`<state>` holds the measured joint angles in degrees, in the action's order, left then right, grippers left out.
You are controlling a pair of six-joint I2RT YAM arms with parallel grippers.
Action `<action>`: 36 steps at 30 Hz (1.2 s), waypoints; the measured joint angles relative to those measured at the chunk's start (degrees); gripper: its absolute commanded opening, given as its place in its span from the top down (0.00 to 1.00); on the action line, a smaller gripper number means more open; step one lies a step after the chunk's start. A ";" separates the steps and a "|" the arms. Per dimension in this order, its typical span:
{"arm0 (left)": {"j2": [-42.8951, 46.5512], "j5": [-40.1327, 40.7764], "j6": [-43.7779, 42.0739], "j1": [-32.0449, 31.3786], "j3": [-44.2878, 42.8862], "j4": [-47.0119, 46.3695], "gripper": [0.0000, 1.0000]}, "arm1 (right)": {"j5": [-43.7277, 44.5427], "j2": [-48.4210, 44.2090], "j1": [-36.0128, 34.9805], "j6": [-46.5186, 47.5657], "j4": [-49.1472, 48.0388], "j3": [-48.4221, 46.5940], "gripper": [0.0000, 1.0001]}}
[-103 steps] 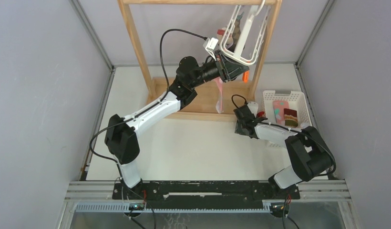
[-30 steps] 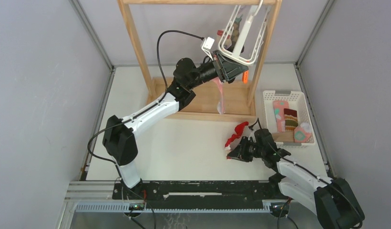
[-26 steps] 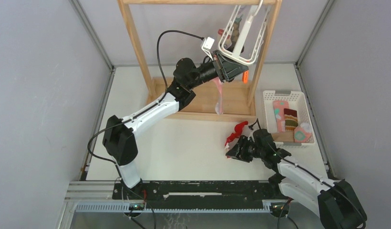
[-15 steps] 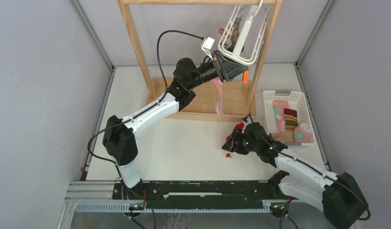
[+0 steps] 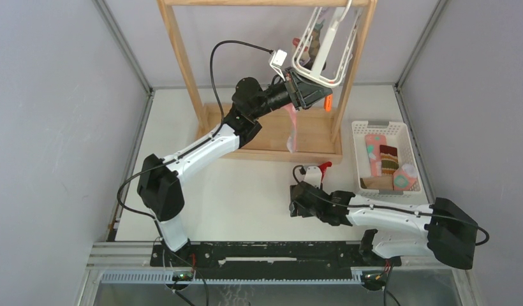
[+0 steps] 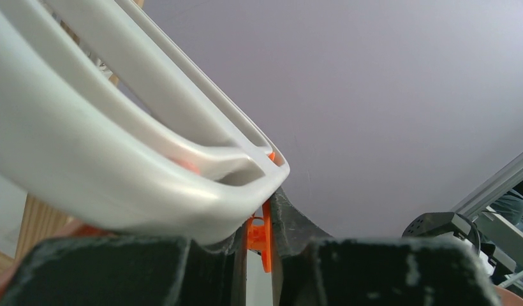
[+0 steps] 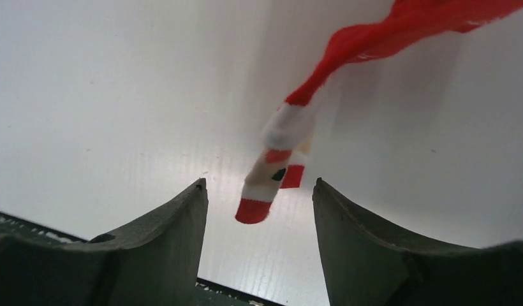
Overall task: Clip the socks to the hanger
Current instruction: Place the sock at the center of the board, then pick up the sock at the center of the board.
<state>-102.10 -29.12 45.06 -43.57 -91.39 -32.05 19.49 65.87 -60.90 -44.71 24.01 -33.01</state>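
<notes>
The white hanger hangs tilted from the wooden rack's top bar. My left gripper is shut on an orange clip at the hanger's lower corner. In the left wrist view the clip is pinched between the fingers, under the hanger's frame. A pink sock dangles below the gripper. A red and white sock lies on the table. My right gripper is open just in front of it. In the right wrist view the sock lies beyond the open fingertips, untouched.
The tall wooden rack stands on a base at the back. A white slatted basket at the right holds a pink dotted sock, a striped sock and another pink one.
My right gripper carried the red sock from beside the basket leftward, let it go onto the table and now stands open. The left arm has held still on the clip.
</notes>
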 measured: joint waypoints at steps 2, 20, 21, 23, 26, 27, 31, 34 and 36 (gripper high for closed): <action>0.00 0.00 0.02 0.00 0.00 -0.02 1.00 | 2.84 1.14 -1.57 -1.95 0.63 0.00 0.32; 0.00 0.00 0.00 0.00 0.00 0.02 1.00 | 14.84 10.54 -7.21 -11.50 1.09 0.00 1.00; 0.00 0.00 0.00 0.00 0.00 0.02 1.00 | 15.23 10.47 -7.30 -11.69 1.18 0.00 1.00; 0.00 0.00 0.00 0.00 0.00 0.02 1.00 | 15.96 9.70 -7.45 -11.80 1.62 0.00 1.00; 0.00 0.02 -0.02 0.00 0.00 0.04 1.00 | 16.39 4.61 -7.50 -11.04 3.30 0.07 1.00; 0.00 0.02 -0.02 0.00 0.00 0.04 1.00 | 16.55 2.16 -7.50 -10.49 3.76 0.07 1.00; 0.00 0.04 -0.04 0.00 0.00 0.09 1.00 | 16.87 -11.85 -7.50 -4.20 4.63 0.07 1.00; 0.00 0.02 -0.02 0.00 0.00 0.04 1.00 | 15.15 -25.73 -6.73 4.72 3.52 0.28 1.00; 0.00 0.00 -0.02 0.00 0.00 0.04 1.00 | 12.15 -34.36 -4.72 9.92 2.23 0.52 1.00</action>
<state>-102.10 -29.12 45.04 -43.57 -91.39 -32.01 31.64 31.51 -65.63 -34.79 26.24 -32.49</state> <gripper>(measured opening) 0.168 0.029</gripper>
